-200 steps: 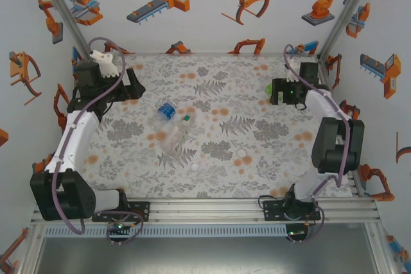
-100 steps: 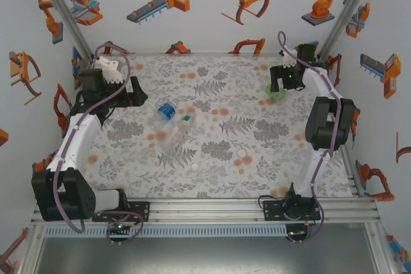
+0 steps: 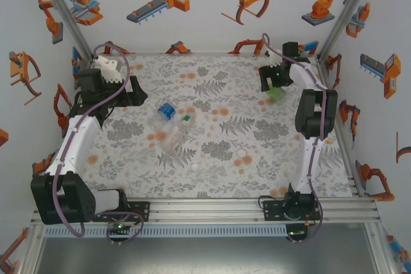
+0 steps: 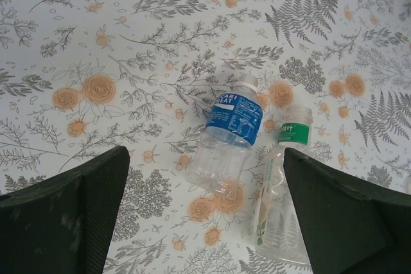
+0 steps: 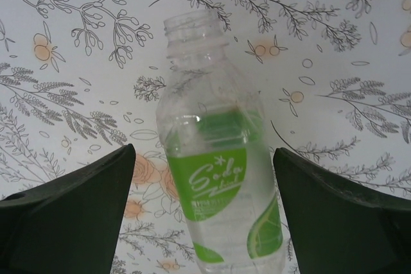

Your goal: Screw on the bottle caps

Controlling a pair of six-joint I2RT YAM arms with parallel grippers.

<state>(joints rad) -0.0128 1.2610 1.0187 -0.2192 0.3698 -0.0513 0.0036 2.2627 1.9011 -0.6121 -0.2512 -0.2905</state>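
A green-labelled bottle (image 5: 215,178) lies on the floral table, its open neck (image 5: 192,27) without a cap. My right gripper (image 5: 204,158) is open and straddles its body, both fingers clear of it. From above, this gripper (image 3: 271,81) hangs over the bottle (image 3: 279,94) at the back right. A blue-label bottle (image 4: 230,129) and a slim clear bottle (image 4: 279,197) lie side by side below my open left gripper (image 4: 205,158), which holds nothing and hovers at the back left (image 3: 133,88). Two white caps (image 3: 241,153) (image 3: 194,167) rest on the table.
The back wall and the metal corner post (image 3: 340,11) stand close behind the right arm. The blue-label bottle (image 3: 166,111) and the slim bottle (image 3: 173,134) lie left of centre. The rail (image 3: 205,213) with both arm bases runs along the near edge.
The right arm has swung back and to the left over the green-labelled bottle, and its jaws have narrowed a little. The left arm has hardly moved.
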